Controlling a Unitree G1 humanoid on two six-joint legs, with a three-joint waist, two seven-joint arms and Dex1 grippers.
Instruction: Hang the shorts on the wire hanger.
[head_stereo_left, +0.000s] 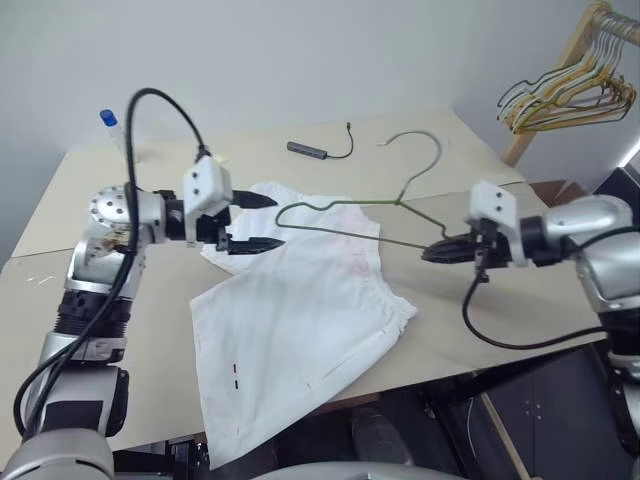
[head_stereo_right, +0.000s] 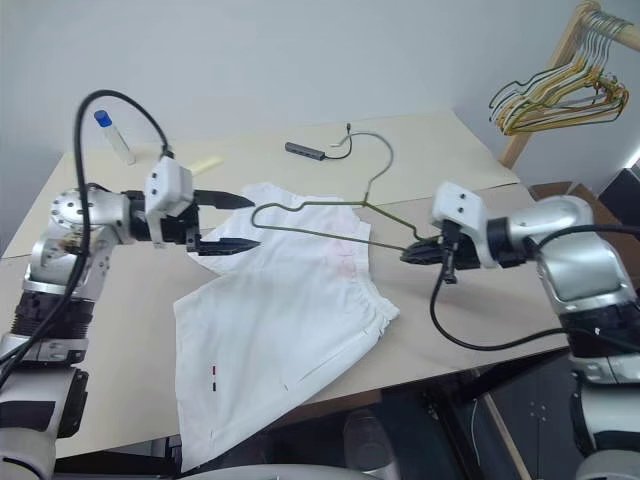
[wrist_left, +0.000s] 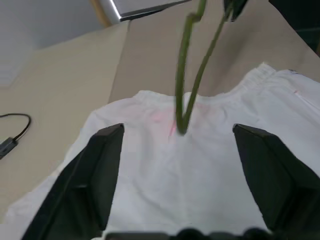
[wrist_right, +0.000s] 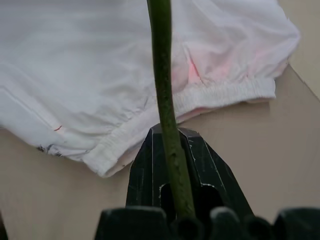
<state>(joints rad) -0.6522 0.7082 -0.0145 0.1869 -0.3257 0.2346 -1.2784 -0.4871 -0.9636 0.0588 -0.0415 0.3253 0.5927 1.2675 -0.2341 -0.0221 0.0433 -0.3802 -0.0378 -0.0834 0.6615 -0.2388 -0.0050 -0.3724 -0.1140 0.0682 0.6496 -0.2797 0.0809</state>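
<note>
The white shorts (head_stereo_left: 300, 320) lie spread flat on the beige table (head_stereo_left: 150, 300), with the gathered waistband (wrist_right: 220, 95) toward my right gripper and a tiny red-and-black mark (head_stereo_left: 235, 376) near the front hem. The olive wire hanger (head_stereo_left: 350, 203) hangs above them, hook (head_stereo_left: 425, 137) toward the table's far side. My right gripper (head_stereo_left: 432, 254) is shut on the hanger's right corner. My left gripper (head_stereo_left: 279, 221) is open, its fingers (wrist_left: 100, 170) on either side of the hanger's left bend (wrist_left: 180, 125) and not touching it.
A bunch of yellow and green hangers (head_stereo_left: 570, 95) hangs on a wooden rack at the back right. A black cable with a grey adapter (head_stereo_left: 310, 150) lies behind the shorts, and a blue-capped tube (head_stereo_left: 110, 122) stands at the back left. The shorts' hem overhangs the table's front edge (head_stereo_left: 480, 375).
</note>
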